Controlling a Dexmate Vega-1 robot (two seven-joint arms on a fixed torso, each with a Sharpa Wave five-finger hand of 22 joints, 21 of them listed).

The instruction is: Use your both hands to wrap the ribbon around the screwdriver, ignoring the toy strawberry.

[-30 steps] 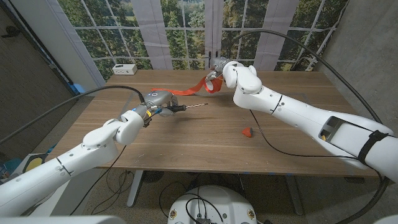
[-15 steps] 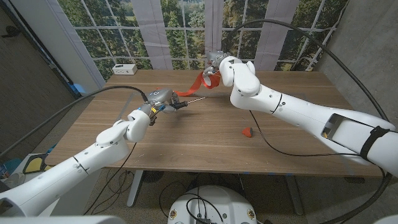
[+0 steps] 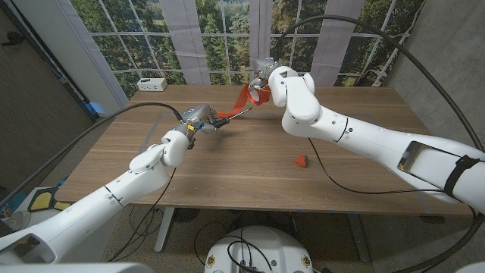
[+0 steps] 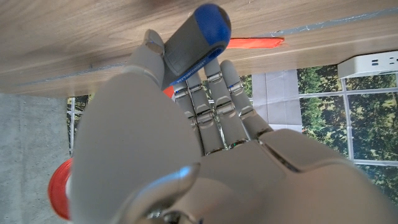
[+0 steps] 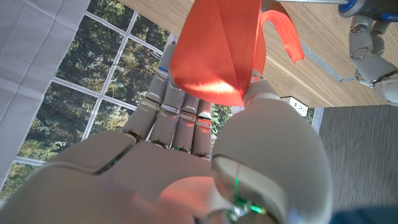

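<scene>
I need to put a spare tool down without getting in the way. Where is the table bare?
Bare: the table's near strip between the left arm and the toy strawberry, and the far right corner. Crowded: far middle, where the left robot hand holds the screwdriver and the right robot hand holds the ribbon.

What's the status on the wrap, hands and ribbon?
Left hand grips screwdriver. Right hand holds ribbon, raised by the shaft. Toy strawberry sits apart, not in the way.

Left hand [image 3: 195,119] — arm stretched toward the table's middle — grips the screwdriver [image 3: 224,118]; right hand [image 3: 265,80], raised at the far side, pinches the ribbon [image 3: 248,96].
</scene>
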